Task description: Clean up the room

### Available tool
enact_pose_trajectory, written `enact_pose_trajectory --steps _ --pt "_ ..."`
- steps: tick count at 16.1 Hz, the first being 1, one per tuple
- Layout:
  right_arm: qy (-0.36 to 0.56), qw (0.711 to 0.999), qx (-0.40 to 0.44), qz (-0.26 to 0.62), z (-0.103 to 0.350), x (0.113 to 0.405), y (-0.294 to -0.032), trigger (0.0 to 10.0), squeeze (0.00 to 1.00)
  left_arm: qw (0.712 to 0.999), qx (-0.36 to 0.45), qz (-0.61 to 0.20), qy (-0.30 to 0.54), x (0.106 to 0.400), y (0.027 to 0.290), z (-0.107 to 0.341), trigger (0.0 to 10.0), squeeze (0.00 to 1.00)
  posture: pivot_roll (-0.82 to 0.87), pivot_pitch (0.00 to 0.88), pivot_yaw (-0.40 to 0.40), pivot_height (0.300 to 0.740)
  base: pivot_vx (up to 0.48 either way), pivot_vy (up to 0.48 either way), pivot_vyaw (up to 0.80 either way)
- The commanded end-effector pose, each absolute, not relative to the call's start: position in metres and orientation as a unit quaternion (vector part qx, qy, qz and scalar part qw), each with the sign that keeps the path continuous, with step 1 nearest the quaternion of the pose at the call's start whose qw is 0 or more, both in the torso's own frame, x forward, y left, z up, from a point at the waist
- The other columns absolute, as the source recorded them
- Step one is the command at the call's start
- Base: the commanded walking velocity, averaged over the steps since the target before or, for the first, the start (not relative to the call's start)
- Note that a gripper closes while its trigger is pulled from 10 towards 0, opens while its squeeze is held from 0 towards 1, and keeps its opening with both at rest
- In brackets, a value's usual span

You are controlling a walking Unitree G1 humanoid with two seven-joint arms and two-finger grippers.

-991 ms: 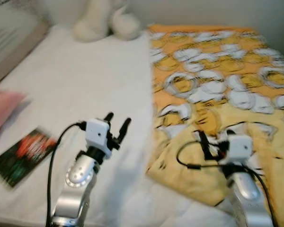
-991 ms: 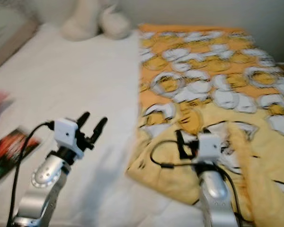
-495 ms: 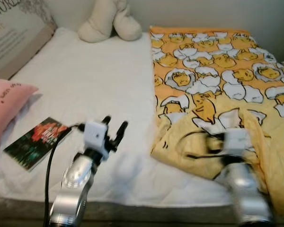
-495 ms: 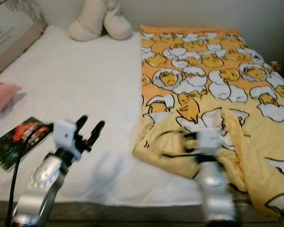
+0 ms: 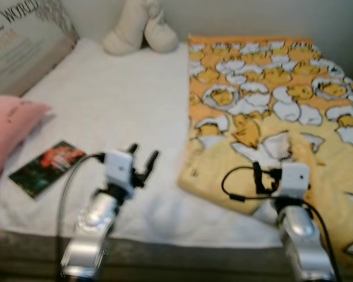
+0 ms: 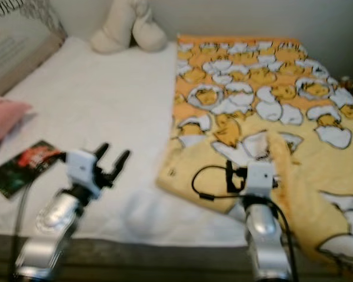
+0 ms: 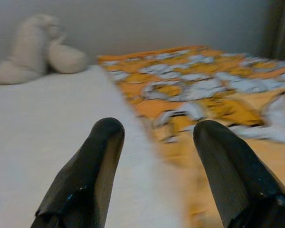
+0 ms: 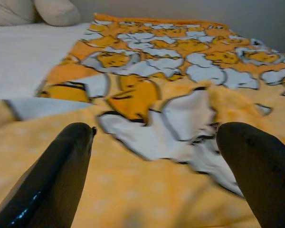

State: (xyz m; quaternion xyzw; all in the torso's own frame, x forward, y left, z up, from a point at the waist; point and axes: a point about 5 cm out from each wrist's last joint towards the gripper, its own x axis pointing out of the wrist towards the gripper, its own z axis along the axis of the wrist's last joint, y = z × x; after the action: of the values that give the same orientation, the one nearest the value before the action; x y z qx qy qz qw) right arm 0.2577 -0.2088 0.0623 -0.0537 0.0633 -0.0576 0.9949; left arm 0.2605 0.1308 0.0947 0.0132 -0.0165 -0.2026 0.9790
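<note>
- Yellow blanket (image 5: 270, 100), egg-and-duck print, covers the right part of the bed (image 5: 117, 111); its near corner lies folded back and rumpled at the near edge, the rest fairly flat.
- Right gripper (image 8: 156, 156) hovers well above the rumpled fold, fingers spread wide apart, nothing between them.
- Left gripper (image 7: 154, 156) is over bare white sheet left of the blanket edge, fingers likewise parted and empty.
- Handling, as judged: blanket soft, limp, light; it will drape and drag, not lift as one piece. A pinch on the raised ridge of the fold or the near hem looks best; flat cloth gives the fingers little to bite.
- Risk: thin fabric may slip out of a shallow pinch; the sheet beneath could bunch if caught too.
- Book (image 5: 46, 167) with dark cover lies flat near the left edge, just beside a pink pillow (image 5: 9, 132); stiff, thin, hard to get under.
- Cream plush toy (image 5: 141, 29) sits against the far wall; printed cushion (image 5: 23, 47) at far left.
- Nothing stands between the right gripper and the fold.
</note>
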Motion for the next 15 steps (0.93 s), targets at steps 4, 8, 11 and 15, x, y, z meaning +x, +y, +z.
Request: enact_pose_trajectory --steps 4,8,11,15 --pt "0.053 0.995 -0.056 -0.060 0.067 0.256 -0.211 10.0 0.00 0.978 0.017 -0.207 -0.023 0.260 0.134 0.099 10.0 0.00 -0.06 0.013 0.043 0.740 0.000 -0.417 0.00" --pt "0.056 0.995 -0.054 -0.054 0.066 0.254 -0.208 10.0 0.00 0.977 0.008 -0.211 -0.021 0.260 0.132 0.099 10.0 0.00 -0.06 0.016 0.044 0.740 0.000 -0.210 0.00" --pt "0.057 0.996 -0.053 -0.054 0.066 0.255 -0.206 10.0 0.00 0.980 0.022 -0.197 -0.018 0.269 0.140 0.100 10.0 0.00 -0.06 0.020 0.045 0.740 0.000 0.000 0.00" --pt "0.048 0.996 -0.057 -0.051 0.069 0.252 -0.208 10.0 0.00 0.980 0.030 -0.194 -0.018 0.273 0.141 0.100 10.0 0.00 -0.07 0.013 0.046 0.740 0.000 0.000 -0.39"
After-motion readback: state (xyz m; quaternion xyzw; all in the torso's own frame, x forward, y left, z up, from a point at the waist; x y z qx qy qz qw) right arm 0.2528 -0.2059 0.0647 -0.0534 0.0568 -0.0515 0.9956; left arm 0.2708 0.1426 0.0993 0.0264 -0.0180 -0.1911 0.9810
